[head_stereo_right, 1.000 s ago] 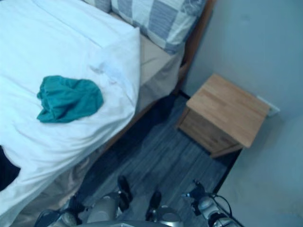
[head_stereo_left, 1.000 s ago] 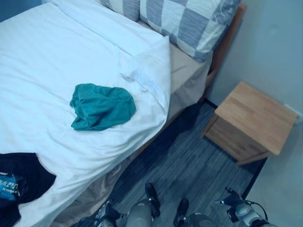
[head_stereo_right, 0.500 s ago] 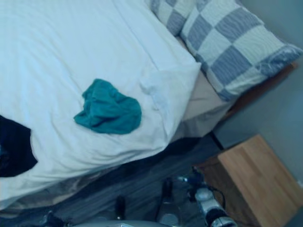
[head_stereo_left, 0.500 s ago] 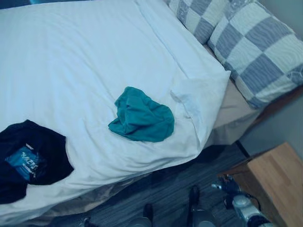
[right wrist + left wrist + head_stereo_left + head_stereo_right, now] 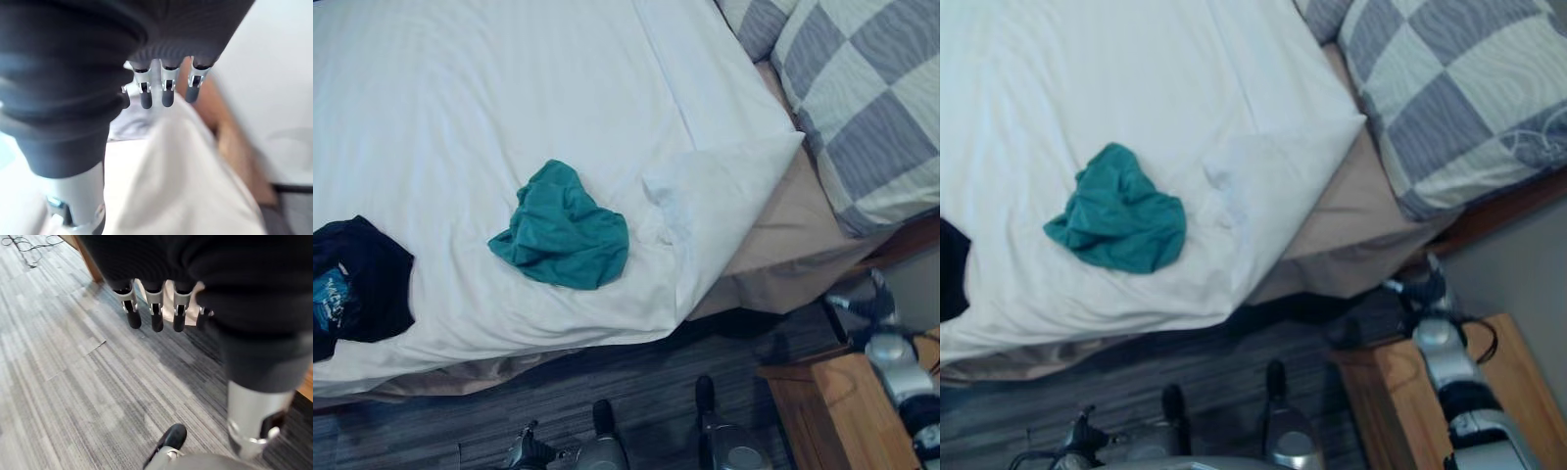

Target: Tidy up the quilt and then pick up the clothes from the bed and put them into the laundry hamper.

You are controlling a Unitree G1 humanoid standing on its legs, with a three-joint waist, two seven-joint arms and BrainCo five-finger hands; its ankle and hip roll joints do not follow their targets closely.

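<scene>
Nearest, the left hand (image 5: 156,308) hangs low over the grey floor (image 5: 73,382), fingers straight and holding nothing. The right hand (image 5: 164,83) is raised beside the bed's corner, above the wooden nightstand (image 5: 832,411), its fingers also relaxed and empty. Over the last second the whole view has swung from the nightstand and floor toward the bed, so the camera has turned; the things on the bed have not moved. That puts the work squarely ahead. The white quilt (image 5: 509,108) lies mostly smooth, but its near corner (image 5: 705,196) is folded back, baring the beige sheet (image 5: 773,245) below the checked pillows (image 5: 871,98), so the tidying seems unfinished. A teal garment (image 5: 563,230) sits crumpled on the quilt just beside that fold, and a dark garment (image 5: 357,284) lies at the bed's edge to the left. Both clothes are still to be collected.
</scene>
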